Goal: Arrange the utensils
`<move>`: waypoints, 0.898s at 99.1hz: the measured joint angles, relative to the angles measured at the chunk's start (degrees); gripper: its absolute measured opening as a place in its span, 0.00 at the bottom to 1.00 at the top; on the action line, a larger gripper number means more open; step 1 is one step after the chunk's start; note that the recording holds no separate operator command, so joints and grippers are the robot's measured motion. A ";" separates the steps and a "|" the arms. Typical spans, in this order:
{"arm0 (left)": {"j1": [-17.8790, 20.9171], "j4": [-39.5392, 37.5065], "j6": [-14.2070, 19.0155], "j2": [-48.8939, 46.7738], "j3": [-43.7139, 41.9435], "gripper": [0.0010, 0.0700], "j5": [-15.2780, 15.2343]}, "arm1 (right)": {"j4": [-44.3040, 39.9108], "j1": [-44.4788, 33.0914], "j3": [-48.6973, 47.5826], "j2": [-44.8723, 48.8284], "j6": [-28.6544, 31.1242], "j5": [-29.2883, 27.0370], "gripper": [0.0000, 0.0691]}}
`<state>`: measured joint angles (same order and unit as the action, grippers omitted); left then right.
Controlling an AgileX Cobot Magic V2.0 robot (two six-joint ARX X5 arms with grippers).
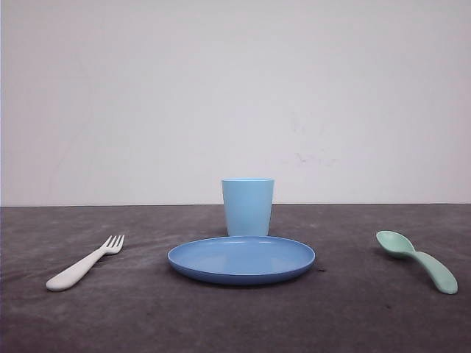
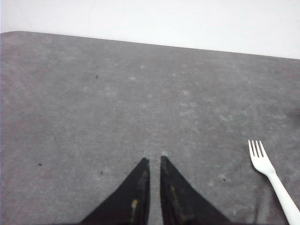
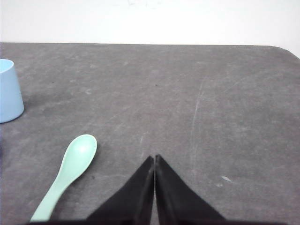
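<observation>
front: fork (image 1: 85,263) lies left of plate (image 1: 241,259), spoon (image 1: 416,260) right, cup (image 1: 247,207) behind plate | left wrist: left gripper (image 2: 153,161) nearly closed, empty, fork beside it | right wrist: right gripper (image 3: 154,159) closed, empty, spoon and cup nearby on table (image 3: 187,93)

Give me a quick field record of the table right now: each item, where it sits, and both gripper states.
fork: white, lying on the table left of the plate, tines pointing away from the robot
spoon: mint green, lying right of the plate, bowl facing up
plate: blue, centre, nothing on it
cup: light blue, upright, just behind the plate
left gripper: fingers nearly together, holding nothing, fork beside it
right gripper: shut, holding nothing, spoon beside it
</observation>
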<state>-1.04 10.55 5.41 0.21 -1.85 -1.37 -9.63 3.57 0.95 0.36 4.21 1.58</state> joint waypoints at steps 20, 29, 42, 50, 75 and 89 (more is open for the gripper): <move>0.00 -5.33 4.55 0.04 -0.02 0.01 2.12 | 3.63 0.00 0.17 -0.02 5.05 1.62 0.01; 0.00 -9.77 8.20 0.04 -0.57 0.01 5.05 | 3.13 0.00 2.49 0.04 9.66 3.21 0.01; 0.00 -11.32 13.77 0.74 -6.19 0.01 7.91 | 0.90 0.00 11.13 1.11 13.99 5.95 0.01; 0.00 -10.23 15.21 1.95 -11.87 0.01 9.84 | -1.90 0.00 18.14 3.28 14.58 5.97 0.01; 0.00 7.30 11.37 13.31 -32.06 0.01 12.72 | -16.13 0.00 39.78 16.41 11.80 5.95 0.01; 0.00 13.73 5.66 21.53 -41.44 0.01 13.22 | -24.00 0.00 48.33 24.98 8.59 5.92 0.01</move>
<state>-1.04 24.27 11.07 21.74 -43.29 11.86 -33.63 3.57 49.28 25.34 12.80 7.51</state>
